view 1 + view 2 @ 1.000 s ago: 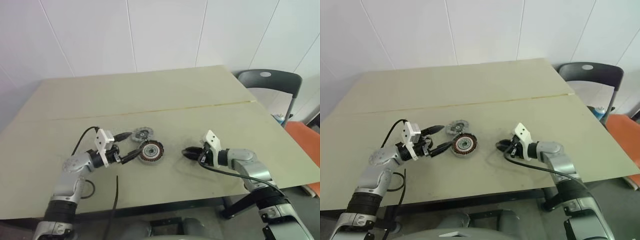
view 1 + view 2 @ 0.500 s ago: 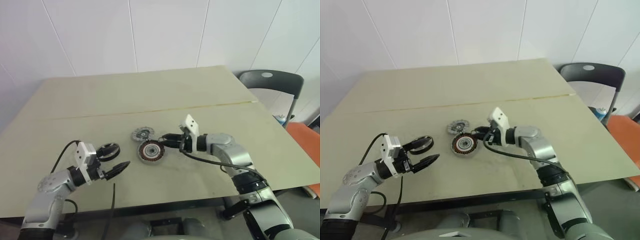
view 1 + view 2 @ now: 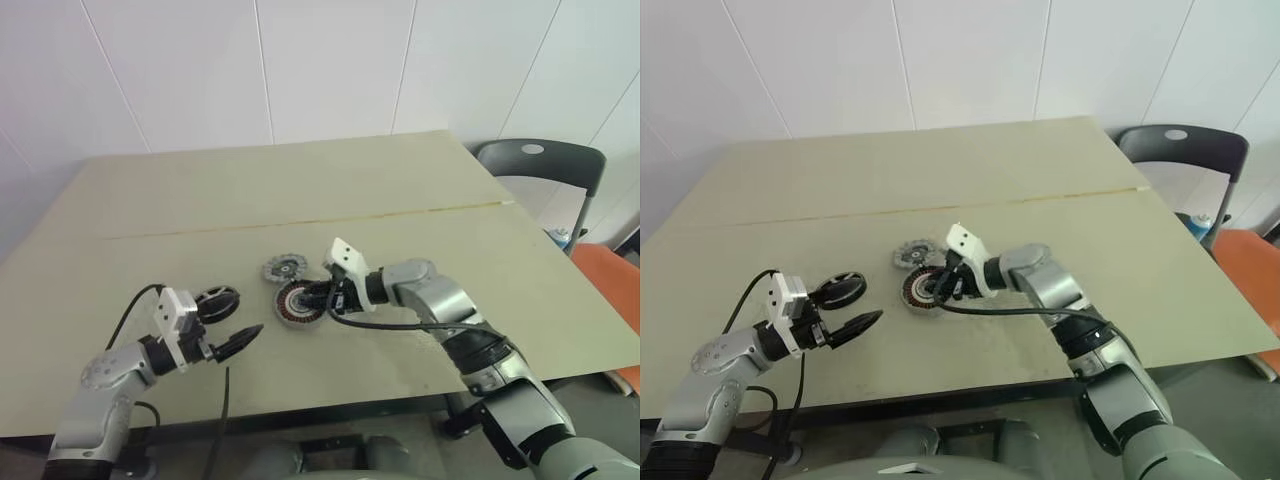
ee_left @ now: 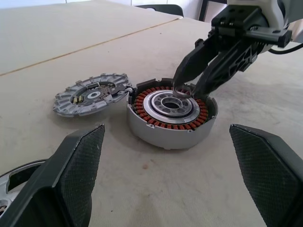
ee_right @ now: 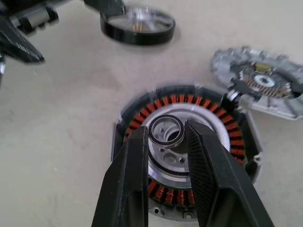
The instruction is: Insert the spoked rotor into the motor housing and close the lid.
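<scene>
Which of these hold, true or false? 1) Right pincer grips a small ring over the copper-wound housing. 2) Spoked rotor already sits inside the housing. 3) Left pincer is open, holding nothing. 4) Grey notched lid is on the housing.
1) True: the right pincer holds a small dark ring above the round copper-wound motor housing.
2) False: the black spoked rotor lies on the beige table, apart from the housing.
3) True: the left pincer is open and empty.
4) False: the grey notched metal lid lies beside the housing.
</scene>
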`<state>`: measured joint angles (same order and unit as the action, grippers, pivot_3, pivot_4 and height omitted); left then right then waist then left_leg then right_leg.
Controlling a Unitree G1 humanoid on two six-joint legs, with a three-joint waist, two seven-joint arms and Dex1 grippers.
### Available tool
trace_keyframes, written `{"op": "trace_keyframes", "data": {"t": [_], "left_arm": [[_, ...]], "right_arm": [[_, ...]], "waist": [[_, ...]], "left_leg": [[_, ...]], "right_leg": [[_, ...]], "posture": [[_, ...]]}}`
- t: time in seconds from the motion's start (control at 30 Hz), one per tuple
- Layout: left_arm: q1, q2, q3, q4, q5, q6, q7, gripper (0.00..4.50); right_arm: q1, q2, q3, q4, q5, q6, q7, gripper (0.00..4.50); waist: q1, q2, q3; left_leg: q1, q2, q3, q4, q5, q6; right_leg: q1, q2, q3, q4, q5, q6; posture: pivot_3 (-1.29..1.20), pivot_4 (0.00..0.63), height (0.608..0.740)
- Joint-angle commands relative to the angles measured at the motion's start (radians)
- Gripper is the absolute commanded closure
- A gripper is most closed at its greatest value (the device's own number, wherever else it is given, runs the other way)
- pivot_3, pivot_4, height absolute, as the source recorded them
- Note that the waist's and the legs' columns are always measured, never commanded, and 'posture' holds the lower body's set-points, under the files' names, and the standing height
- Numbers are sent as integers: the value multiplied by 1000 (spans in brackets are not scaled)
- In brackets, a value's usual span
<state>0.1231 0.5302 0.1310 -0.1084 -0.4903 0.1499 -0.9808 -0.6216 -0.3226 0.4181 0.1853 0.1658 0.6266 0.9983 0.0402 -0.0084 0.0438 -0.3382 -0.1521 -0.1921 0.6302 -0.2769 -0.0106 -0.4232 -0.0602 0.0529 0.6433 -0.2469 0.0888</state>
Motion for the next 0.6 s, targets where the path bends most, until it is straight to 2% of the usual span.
{"op": "trace_keyframes", "data": {"t": [0.03,0.6], "left_arm": [[-8,0,8,-1,1,-26,-7,0],[-9,-2,-3,-7,12,-22,-6,0]], "right_arm": [[-30,16,7,19,-31,-40,-18,3749],[-24,35,1,65,-75,-79,-42,3749]], "waist": [[0,0,0],[0,0,0]], "left_leg": [[0,0,0,0,0,0],[0,0,0,0,0,0]], "right_leg": [[0,0,0,0,0,0],[0,0,0,0,0,0]], "posture": [[0,0,740],[0,0,740]]}}
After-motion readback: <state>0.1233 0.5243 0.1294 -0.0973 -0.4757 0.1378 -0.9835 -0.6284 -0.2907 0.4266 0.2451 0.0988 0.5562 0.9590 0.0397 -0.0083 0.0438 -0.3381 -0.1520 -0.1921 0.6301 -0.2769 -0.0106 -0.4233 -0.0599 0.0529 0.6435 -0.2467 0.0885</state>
